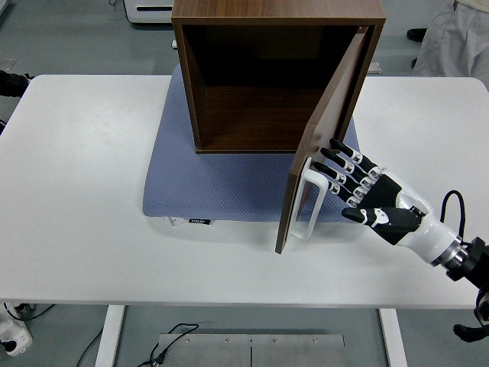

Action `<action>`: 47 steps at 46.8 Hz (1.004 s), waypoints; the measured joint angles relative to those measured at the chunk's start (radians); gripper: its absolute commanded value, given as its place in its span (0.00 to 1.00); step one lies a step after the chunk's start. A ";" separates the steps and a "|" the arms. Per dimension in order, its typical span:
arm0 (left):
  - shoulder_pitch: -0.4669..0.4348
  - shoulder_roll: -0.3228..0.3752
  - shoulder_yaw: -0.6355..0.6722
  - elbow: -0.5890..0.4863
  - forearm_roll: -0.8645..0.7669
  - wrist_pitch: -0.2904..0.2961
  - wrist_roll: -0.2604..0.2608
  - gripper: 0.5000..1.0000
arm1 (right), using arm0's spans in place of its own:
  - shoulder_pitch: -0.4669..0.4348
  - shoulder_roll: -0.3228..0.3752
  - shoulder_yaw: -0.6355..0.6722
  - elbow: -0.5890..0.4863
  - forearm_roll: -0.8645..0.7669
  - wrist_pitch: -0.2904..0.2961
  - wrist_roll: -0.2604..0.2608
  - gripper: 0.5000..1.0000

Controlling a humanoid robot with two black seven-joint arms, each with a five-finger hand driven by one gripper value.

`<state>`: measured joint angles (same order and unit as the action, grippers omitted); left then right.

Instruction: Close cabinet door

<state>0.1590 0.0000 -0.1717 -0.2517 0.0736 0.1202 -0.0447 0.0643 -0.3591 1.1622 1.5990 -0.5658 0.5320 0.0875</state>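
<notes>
Head view: right hand's fingertips against the outer face of a half-open door (321, 145).

At upper centre, a dark wooden cabinet (279, 15) standing on a blue-grey mat (206, 180) on the white table (76, 191), open front facing the bottom of the frame, inside dark and bare. Hinged at the cabinet's right side, door angled down and leftward toward lower centre, free edge over the mat's near edge. White handle (312, 202) near that free edge, on the outer face. Right of centre, fingers (344, 164) spread and straight, tips touching the door just beside the handle, nothing gripped. Forearm running off to the lower right corner. Left hand out of view. Light clothing of a person (462, 42) at the upper right corner.
</notes>
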 measured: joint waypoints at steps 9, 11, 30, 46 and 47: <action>0.000 0.000 0.000 0.000 0.000 0.000 0.001 1.00 | 0.054 0.043 -0.052 -0.036 -0.008 -0.001 0.000 1.00; 0.000 0.000 0.000 0.000 0.000 0.000 0.000 1.00 | 0.074 0.055 -0.063 -0.048 -0.009 -0.001 0.000 1.00; 0.001 0.000 0.000 0.000 0.000 0.001 0.001 1.00 | 0.192 0.129 -0.102 -0.156 -0.008 -0.022 0.001 1.00; 0.000 0.000 0.000 0.000 0.000 0.000 0.001 1.00 | 0.286 0.199 -0.124 -0.239 -0.001 -0.064 0.003 1.00; 0.000 0.000 0.000 0.000 0.000 0.000 0.000 1.00 | 0.290 0.203 -0.125 -0.244 0.000 -0.065 0.003 1.00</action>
<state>0.1591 0.0000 -0.1716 -0.2516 0.0737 0.1204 -0.0446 0.3542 -0.1563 1.0373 1.3548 -0.5661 0.4666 0.0906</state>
